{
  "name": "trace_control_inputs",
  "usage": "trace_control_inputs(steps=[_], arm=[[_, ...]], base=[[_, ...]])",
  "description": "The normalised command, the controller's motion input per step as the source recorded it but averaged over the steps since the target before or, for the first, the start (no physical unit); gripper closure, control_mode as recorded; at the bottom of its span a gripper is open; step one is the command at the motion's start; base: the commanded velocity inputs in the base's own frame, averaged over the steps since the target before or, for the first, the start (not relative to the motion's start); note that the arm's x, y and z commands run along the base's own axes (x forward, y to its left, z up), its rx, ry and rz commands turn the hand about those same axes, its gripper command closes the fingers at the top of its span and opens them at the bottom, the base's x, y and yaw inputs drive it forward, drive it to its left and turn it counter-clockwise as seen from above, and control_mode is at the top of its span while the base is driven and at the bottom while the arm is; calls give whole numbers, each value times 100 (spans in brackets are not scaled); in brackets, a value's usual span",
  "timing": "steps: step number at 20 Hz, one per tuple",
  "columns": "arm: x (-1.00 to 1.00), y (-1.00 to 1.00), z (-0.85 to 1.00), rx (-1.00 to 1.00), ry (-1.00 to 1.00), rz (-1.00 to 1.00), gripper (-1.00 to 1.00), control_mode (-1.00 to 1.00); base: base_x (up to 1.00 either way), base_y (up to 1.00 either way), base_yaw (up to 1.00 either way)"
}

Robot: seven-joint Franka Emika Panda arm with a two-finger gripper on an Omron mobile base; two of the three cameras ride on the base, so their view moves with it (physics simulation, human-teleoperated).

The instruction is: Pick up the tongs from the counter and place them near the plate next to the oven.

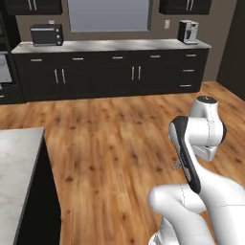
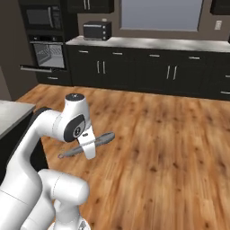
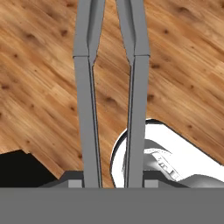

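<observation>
Jaws clamped on the slim grey metal tongs [image 2: 87,144], apparently mid-length, the white arm's two-finger gripper [image 3: 113,183] should carry them level toward the black glass-doored wall oven [image 2: 48,55].

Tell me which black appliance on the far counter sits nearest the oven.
The toaster oven, at the counter's end right beside the oven. The coffee machine stands at the opposite end.
</observation>
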Motion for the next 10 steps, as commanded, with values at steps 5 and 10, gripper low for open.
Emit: trace_control_inputs(steps=[5, 10], arm=[[0, 0, 0, 0, 0, 0, 100, 100], [0, 0, 0, 0, 0, 0, 100, 100]], base=[[100, 0, 5], [100, 0, 5]])
